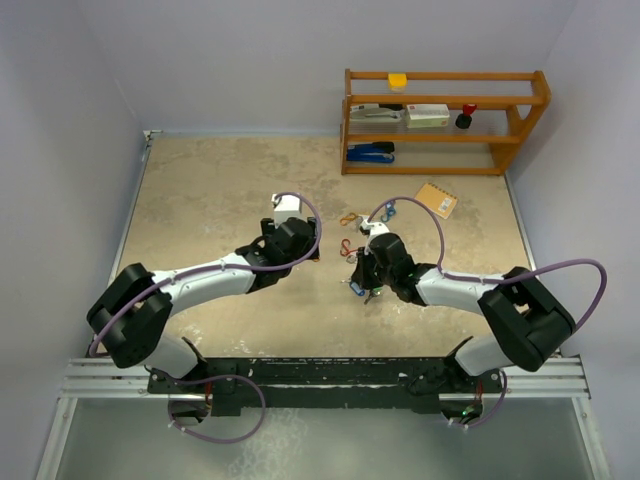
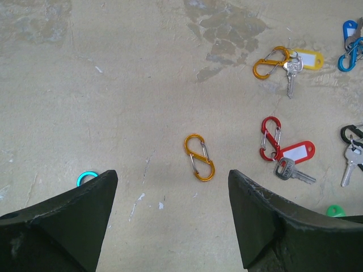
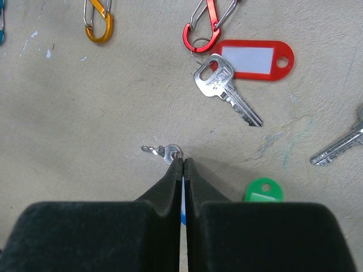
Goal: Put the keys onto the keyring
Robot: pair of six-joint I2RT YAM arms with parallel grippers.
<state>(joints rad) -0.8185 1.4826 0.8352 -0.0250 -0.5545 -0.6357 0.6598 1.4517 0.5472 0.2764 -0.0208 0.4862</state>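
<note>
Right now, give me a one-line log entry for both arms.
left gripper: open, orange clip ahead | right gripper: shut, tips at small key, hold unconfirmed

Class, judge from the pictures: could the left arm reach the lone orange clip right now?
Probably yes. The left gripper hangs open over the table, and the lone orange clip lies in the gap ahead of its fingers, with nothing on it; the red clip sits clear to one side.
</note>
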